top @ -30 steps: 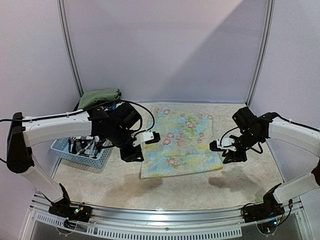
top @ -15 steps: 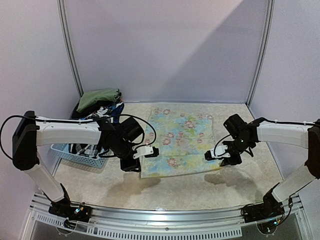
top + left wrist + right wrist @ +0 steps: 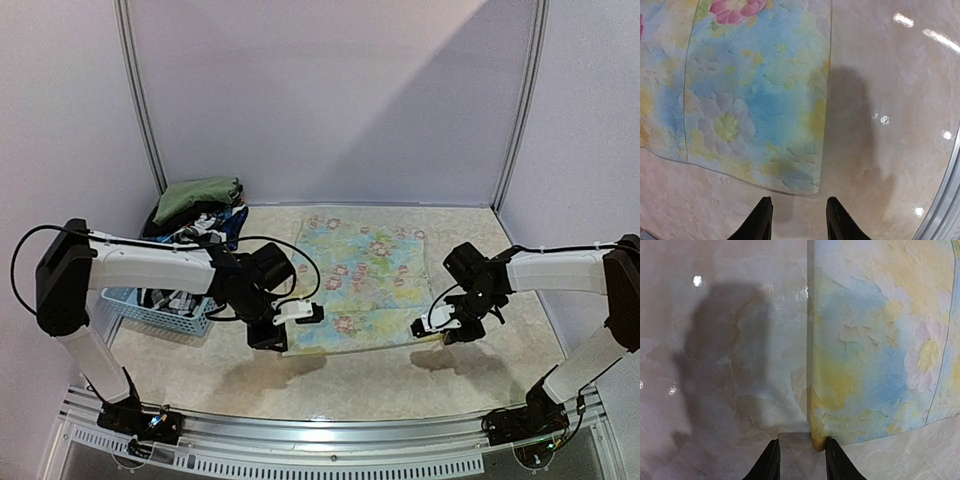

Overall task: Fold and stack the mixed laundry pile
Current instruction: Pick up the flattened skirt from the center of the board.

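Observation:
The pale yellow-green floral cloth (image 3: 362, 278) lies spread flat on the table. My left gripper (image 3: 284, 338) is open just off its near left corner; in the left wrist view the corner (image 3: 810, 186) lies just ahead of the gripper (image 3: 796, 212), untouched. My right gripper (image 3: 432, 328) is open at the near right corner; in the right wrist view the corner (image 3: 818, 442) sits between the jaws of the gripper (image 3: 800, 452), against the right finger (image 3: 834, 460). The olive-green piece (image 3: 198, 193) tops the dark blue printed piece (image 3: 222, 218) at the back left. The checked shirt (image 3: 168, 294) is in the basket.
The light blue perforated basket (image 3: 180, 318) stands at the left, beside my left arm. Metal frame posts (image 3: 140, 100) stand at the back corners, and a metal rail (image 3: 330, 445) runs along the table's near edge.
Both grippers have come nearer and lower, from beside the cloth's sides to its two near corners. The cloth has not moved.

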`<state>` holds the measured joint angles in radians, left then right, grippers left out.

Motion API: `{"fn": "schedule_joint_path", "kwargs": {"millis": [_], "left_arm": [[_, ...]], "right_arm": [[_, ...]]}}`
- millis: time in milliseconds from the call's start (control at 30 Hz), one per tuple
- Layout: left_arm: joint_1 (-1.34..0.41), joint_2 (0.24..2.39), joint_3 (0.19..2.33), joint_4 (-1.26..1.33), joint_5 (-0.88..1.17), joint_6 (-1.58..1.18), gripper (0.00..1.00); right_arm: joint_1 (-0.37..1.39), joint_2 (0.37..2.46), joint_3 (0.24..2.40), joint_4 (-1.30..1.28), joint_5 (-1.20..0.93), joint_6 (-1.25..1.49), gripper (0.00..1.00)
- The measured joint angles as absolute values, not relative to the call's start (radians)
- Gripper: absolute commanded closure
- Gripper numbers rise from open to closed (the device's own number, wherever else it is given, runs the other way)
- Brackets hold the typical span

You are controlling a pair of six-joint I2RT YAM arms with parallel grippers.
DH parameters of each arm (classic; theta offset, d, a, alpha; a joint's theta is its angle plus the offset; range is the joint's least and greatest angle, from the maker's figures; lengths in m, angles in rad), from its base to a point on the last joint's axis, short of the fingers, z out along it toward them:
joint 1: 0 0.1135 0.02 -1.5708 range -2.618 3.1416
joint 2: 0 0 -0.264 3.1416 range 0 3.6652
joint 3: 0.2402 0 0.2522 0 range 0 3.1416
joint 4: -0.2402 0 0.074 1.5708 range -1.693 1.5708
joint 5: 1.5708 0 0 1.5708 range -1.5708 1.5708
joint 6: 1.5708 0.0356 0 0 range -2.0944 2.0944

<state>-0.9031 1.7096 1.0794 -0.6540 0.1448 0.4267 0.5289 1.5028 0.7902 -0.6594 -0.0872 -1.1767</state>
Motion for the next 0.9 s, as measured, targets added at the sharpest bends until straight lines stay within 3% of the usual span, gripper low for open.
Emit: {"fn": "schedule_joint_path", "kwargs": {"millis": [333, 633, 900], "left_arm": [[-0.943, 1.758, 1.079, -0.627, 0.120, 0.432, 0.63], [-0.987, 1.776, 1.044, -0.618, 0.060, 0.459, 0.65], [-1.027, 1.780, 1.032, -0.603, -0.023, 0.475, 0.71]], "right_arm": [[0.530, 1.510, 0.757, -0.592, -0.062, -1.180, 0.67], [0.530, 1.505, 0.739, -0.540, -0.053, -1.183, 0.81], [0.531, 1.493, 0.719, -0.511, -0.050, -1.167, 0.86]]}}
